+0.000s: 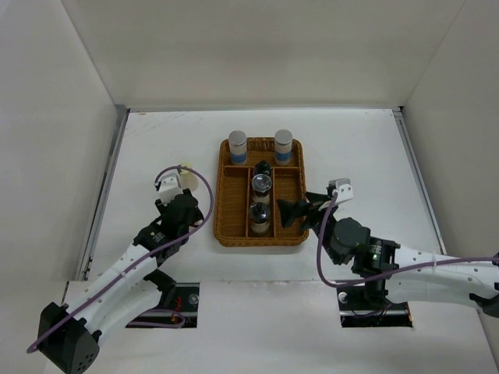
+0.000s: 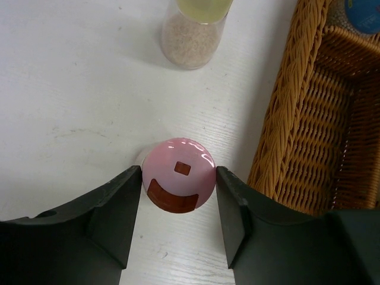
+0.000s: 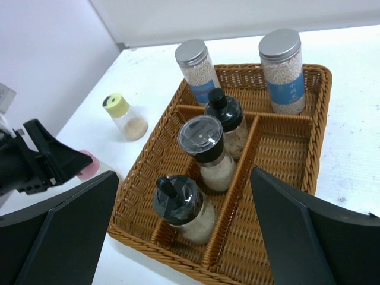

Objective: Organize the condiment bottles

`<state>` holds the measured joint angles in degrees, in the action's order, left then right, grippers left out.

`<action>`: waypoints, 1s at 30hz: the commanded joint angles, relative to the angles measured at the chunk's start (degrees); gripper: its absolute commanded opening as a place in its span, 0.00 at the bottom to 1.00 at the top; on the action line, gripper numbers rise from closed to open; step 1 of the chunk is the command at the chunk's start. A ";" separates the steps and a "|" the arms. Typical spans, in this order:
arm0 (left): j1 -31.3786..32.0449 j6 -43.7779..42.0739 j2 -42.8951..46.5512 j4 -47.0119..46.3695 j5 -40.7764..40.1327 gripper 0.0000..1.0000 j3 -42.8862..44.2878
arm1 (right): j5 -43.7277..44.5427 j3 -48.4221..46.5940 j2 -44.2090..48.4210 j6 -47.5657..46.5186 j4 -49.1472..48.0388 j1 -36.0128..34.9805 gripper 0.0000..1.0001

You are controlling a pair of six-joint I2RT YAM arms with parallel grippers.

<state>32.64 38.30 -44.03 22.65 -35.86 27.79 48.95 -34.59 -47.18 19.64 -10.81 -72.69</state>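
The brown wicker tray (image 1: 222, 195) holds two silver-lidded, blue-labelled cylinders (image 1: 238, 146) (image 1: 283, 146) at its back. Three black-topped glass shakers (image 1: 263, 167) (image 1: 262, 185) (image 1: 260, 216) stand in its middle lane. A pink-topped shaker (image 2: 179, 175) stands on the table left of the tray. My left gripper (image 2: 179, 179) is closing, one finger against each side of the pink top. A cream-lidded shaker (image 2: 196, 32) stands just beyond it, and shows in the top view (image 1: 185, 173). My right gripper (image 1: 292, 210) is open and empty, over the tray's right front.
The tray's wicker wall (image 2: 285, 119) runs close along the right of my left gripper. The tray's right lane (image 3: 285, 154) holds nothing. White walls enclose the table at the back and on both sides.
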 commanded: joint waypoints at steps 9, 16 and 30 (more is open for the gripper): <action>2.11 -0.42 7.63 2.21 0.62 0.25 6.38 | 3.17 2.51 5.07 -0.74 -2.38 0.40 1.00; 10.01 -2.97 8.88 1.97 -3.17 0.23 22.28 | 3.26 4.00 8.15 -0.30 -1.67 2.41 1.00; 25.58 -12.38 -26.61 -22.91 2.97 0.22 40.93 | 6.16 7.08 19.49 1.19 4.47 7.60 1.00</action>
<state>57.95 28.80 -66.26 5.65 -36.25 65.56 53.25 -27.90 -29.12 19.90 -7.97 -65.84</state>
